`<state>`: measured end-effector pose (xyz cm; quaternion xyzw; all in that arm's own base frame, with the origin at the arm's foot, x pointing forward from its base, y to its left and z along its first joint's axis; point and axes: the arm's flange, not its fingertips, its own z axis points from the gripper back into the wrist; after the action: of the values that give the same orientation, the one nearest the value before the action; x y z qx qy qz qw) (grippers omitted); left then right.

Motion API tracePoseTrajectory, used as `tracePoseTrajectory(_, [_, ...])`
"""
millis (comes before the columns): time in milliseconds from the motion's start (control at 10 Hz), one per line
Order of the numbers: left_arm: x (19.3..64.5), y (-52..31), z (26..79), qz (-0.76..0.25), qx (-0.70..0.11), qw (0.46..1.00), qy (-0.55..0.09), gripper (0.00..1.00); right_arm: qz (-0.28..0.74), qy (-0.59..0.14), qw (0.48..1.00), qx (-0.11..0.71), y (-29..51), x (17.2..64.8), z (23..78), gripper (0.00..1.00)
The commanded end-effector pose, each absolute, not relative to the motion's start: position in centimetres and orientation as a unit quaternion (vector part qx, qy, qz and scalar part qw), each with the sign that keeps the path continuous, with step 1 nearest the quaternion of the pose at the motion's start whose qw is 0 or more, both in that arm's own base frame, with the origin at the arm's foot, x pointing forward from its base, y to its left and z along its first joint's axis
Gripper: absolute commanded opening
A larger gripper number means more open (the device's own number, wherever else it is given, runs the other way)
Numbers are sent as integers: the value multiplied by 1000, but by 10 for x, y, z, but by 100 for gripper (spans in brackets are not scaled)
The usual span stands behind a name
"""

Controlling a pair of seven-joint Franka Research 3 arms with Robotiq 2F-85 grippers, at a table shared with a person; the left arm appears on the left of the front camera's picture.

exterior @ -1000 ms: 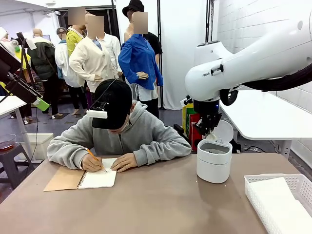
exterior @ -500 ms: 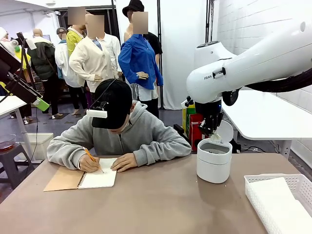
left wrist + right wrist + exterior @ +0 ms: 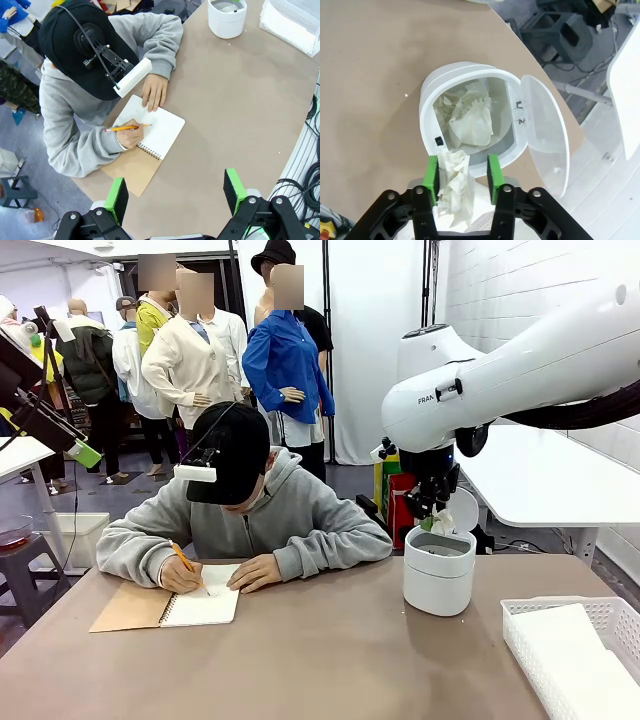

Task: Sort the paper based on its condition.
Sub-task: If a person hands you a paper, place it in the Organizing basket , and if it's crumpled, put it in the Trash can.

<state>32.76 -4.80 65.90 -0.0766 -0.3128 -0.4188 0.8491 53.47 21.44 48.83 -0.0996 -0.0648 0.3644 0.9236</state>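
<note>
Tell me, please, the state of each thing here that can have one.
Round white plastic bin, lid open, crumpled paper inside.
Right claw, open.
Crumpled white paper wad, loose between its pads, over the bin.
Left claw, open, empty.
Spiral-bound brown-covered notebook, open, person writing in it.
White plastic lattice basket, holding flat white sheets.

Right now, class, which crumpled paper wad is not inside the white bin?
The wad between the right gripper's green fingers, hanging over the bin's near rim. The other crumpled wad lies down inside the open bin.
</note>
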Motion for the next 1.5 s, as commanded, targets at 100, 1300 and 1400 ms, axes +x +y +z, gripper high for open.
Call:
tracePoseTrajectory(100, [327, -48, 659, -419, -76, 849, -313, 100, 374, -70, 917, -123, 215, 536, 488, 100])
tracePoseTrajectory(1300, [327, -48, 659, -419, -76, 849, -313, 100, 364, -152, 917, -65, 210, 532, 514, 100])
tracePoseTrajectory(1400, [327, -48, 659, -419, -76, 849, -313, 100, 381, -142, 913, -46, 215, 525, 516, 100])
